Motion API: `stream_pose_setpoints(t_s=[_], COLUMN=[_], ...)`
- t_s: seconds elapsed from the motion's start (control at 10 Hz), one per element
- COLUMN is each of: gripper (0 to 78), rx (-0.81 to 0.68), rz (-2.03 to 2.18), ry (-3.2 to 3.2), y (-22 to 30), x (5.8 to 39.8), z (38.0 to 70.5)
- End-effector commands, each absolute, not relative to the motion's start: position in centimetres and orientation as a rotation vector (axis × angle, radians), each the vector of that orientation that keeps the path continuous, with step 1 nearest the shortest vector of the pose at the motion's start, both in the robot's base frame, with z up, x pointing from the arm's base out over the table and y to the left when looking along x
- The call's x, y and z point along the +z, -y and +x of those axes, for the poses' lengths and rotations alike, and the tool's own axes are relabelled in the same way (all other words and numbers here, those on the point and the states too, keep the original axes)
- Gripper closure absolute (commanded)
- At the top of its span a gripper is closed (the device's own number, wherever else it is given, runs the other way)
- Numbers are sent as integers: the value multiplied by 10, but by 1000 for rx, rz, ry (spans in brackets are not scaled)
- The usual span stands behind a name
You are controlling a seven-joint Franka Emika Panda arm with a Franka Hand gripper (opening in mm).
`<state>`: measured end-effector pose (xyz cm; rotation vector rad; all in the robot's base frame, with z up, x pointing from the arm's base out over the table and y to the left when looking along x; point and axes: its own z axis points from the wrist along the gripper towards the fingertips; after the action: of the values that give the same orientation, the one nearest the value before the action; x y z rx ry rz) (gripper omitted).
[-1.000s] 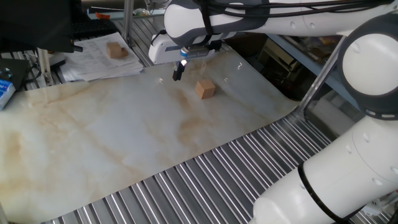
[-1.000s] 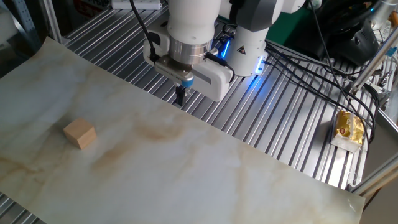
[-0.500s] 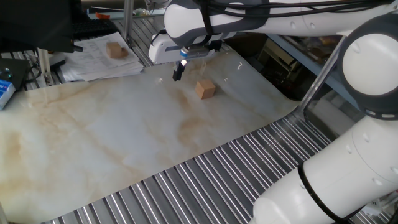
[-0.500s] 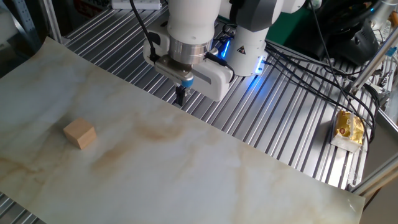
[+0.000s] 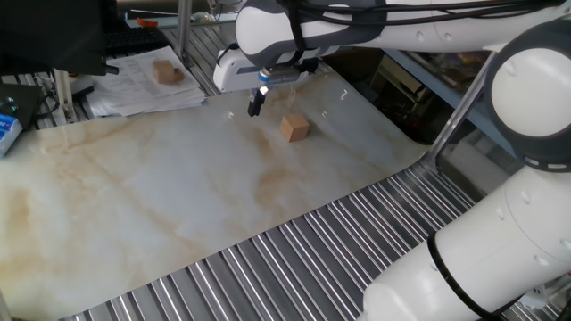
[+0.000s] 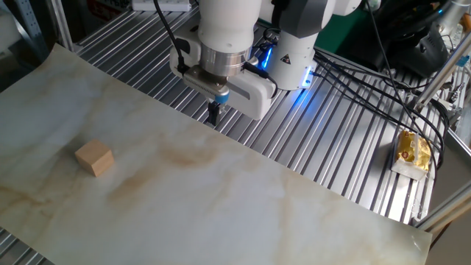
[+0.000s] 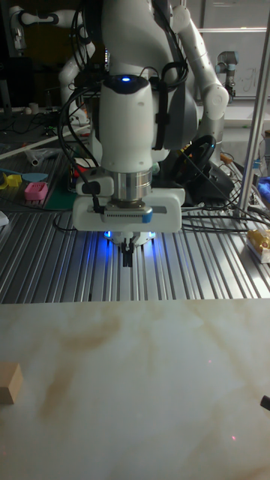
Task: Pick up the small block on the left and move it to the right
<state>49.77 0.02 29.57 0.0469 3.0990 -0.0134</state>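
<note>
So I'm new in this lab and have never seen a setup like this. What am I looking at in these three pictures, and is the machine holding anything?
It is a white robot arm with a small two-finger claw at its tip. All three pictures show the same moment from fixed cameras. One looks across the marble-patterned sheet from beside the arm. Another looks from the opposite side, toward the arm's base. The tall one faces the arm head-on.

On the sheet lies one tan wooden block, also seen in the other fixed view and at the left edge of the tall view. A second, similar block sits off the sheet on some papers.

The claw holds nothing. Its fingers are pressed together, and it hangs above the sheet's edge, apart from the block.
</note>
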Motion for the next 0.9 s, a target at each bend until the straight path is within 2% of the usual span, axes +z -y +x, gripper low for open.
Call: stream_pose_setpoints(t_s=[0.1,0.7,0.9], gripper=[776,776,776], rx=[-14,-10,67], rz=[40,43,87], ry=[-3092,-3091,-3096], y=[0,0,0], x=[298,298,298], z=[499,499,498])
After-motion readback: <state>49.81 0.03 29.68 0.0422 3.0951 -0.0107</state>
